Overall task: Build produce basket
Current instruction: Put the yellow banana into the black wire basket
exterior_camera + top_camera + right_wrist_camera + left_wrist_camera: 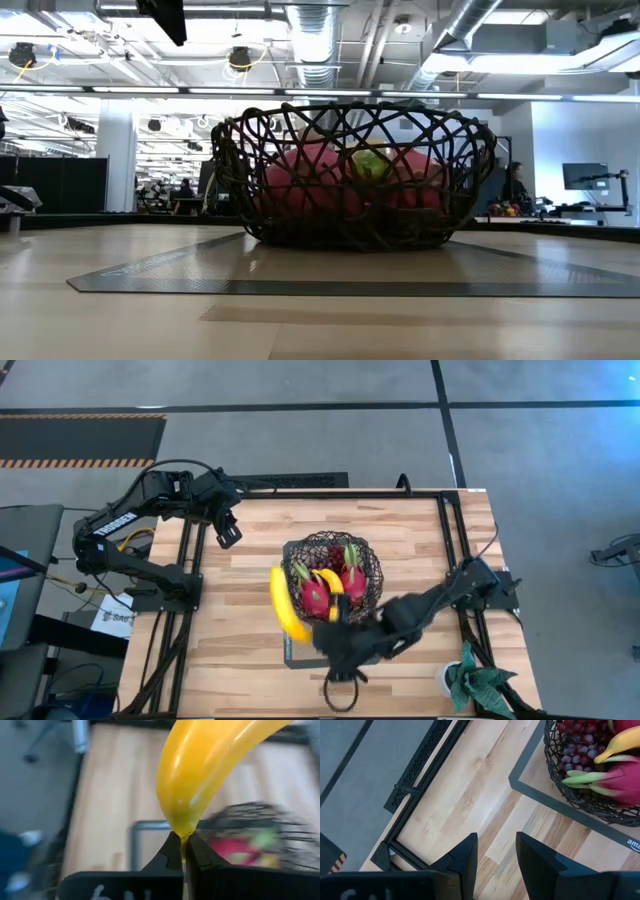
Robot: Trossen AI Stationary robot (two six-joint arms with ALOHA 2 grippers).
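Observation:
The dark wire basket (332,575) (352,175) stands on a grey mat mid-table. In it lie two pink-red dragon fruits (314,594) (625,777), one banana (330,580) and dark grapes (577,755). My right gripper (312,635) (182,850) reaches in from the table's right, near the basket's near-left rim, and is shut on the second yellow banana (283,605). My left gripper (228,532) (496,852) hovers open over the far-left part of the table, away from the basket. My right gripper pinches the banana by its narrow end tip (181,831) between the two fingertips. The rest of the fruit curves away beyond the fingers. It is lifted clear, above the table just left of the basket's rim (290,575).
A green potted plant (480,685) stands at the near-right corner. The grey mat (300,285) lies under the basket. Black frame rails (415,795) run along the table's edges. Bare wood lies left of the basket.

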